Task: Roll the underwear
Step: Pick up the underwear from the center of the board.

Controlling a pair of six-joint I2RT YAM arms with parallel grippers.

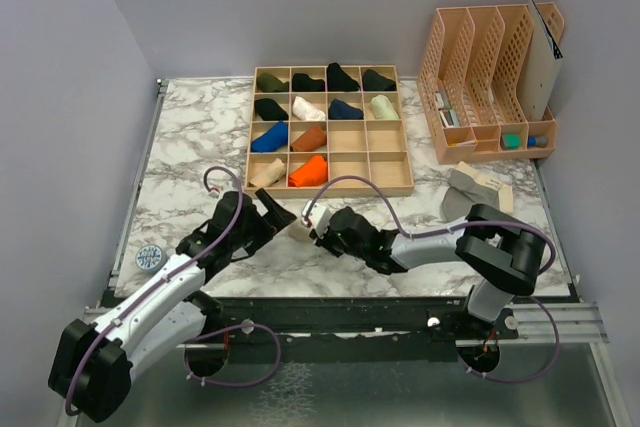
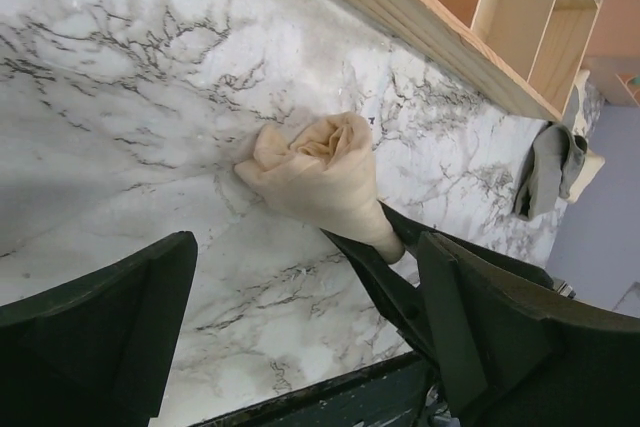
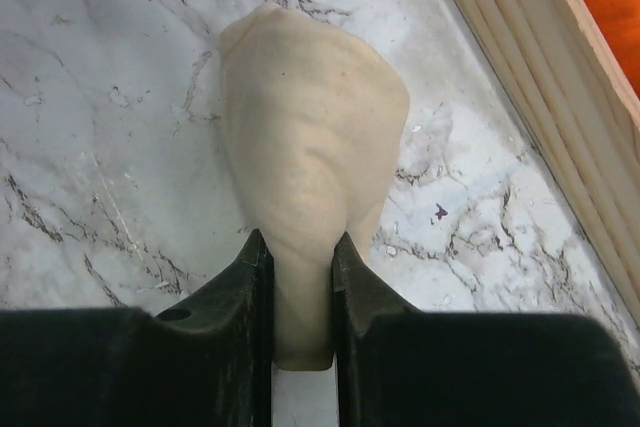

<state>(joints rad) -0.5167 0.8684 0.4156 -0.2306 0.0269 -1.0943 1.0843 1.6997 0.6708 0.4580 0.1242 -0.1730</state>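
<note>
Right gripper (image 3: 298, 247) pinching narrow tail of beige roll (image 3: 310, 117). Roll on table (image 1: 200, 137), mid-frame in top view, just below tray (image 1: 330, 190) front wall. Long axis runs from my fingers up-frame. Left gripper (image 2: 310, 247) wide open, empty, facing roll, not touching.

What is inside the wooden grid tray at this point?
The wooden grid tray holds twelve rolled garments, filling the two far rows and the left half of the two near rows; the four near-right compartments are bare. Anything beneath the rolls is covered.
</note>
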